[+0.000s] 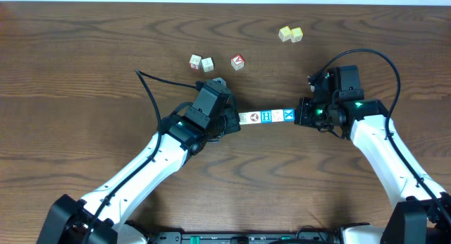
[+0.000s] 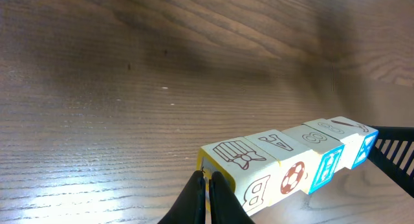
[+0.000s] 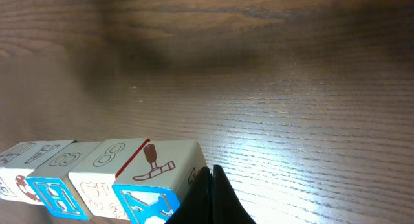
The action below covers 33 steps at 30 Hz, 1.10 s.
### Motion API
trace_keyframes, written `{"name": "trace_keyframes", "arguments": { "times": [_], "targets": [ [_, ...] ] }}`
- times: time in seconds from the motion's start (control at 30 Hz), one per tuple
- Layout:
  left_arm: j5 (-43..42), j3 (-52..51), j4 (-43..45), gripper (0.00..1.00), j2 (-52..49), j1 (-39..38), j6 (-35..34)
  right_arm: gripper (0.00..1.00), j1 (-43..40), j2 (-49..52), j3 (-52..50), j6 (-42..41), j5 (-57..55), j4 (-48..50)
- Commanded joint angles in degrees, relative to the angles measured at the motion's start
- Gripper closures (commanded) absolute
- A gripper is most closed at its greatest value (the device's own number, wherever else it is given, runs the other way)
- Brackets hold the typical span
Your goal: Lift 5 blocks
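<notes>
White row of blocks (image 1: pixel 266 117) sits mid-worktop (image 1: pixel 84 82) overhead, squeezed end to end between left claw (image 1: pixel 231 122) and right claw (image 1: pixel 301 114). Both are clenched and pushing, not grasping.
Left wrist: only end pressure holds the row, so any misalignment could buckle it.
Right wrist: the shut tips bear near the end block's lower corner. A slip there likely drops everything.

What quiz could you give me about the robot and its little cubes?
1. True or false: the row of blocks is pressed between the left end effector and the right end effector.
2. How many pale yellow cubes lie at the back of the table? A one, B two, C four.
3. Fill in: both end effectors' jaws are ___.
Key: 1 true; 2 B; 3 shut.
</notes>
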State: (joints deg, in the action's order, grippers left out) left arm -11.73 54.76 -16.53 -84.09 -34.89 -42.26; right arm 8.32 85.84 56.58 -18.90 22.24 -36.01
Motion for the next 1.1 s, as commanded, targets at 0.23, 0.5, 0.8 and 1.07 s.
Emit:
{"name": "trace_keyframes", "arguments": {
  "times": [0.23, 0.5, 0.8, 1.07],
  "targets": [
    [-11.7, 0.6, 2.5, 0.93, 0.3, -2.6, -1.2, 0.99, 3.1, -1.7, 2.0, -1.5, 18.8, 0.4],
    [-11.7, 0.6, 2.5, 0.93, 0.3, -2.6, -1.2, 0.99, 4.0, -1.7, 2.0, -1.6, 18.8, 0.4],
    [-11.7, 0.6, 2.5, 0.93, 0.3, -2.6, -1.2, 0.99, 4.5, -1.7, 2.0, -1.9, 18.8, 0.4],
    [-11.7, 0.6, 2.5, 0.93, 0.3, -2.6, -1.1, 0.99, 4.5, -1.7, 2.0, -1.9, 18.8, 0.4]
  ]
}}
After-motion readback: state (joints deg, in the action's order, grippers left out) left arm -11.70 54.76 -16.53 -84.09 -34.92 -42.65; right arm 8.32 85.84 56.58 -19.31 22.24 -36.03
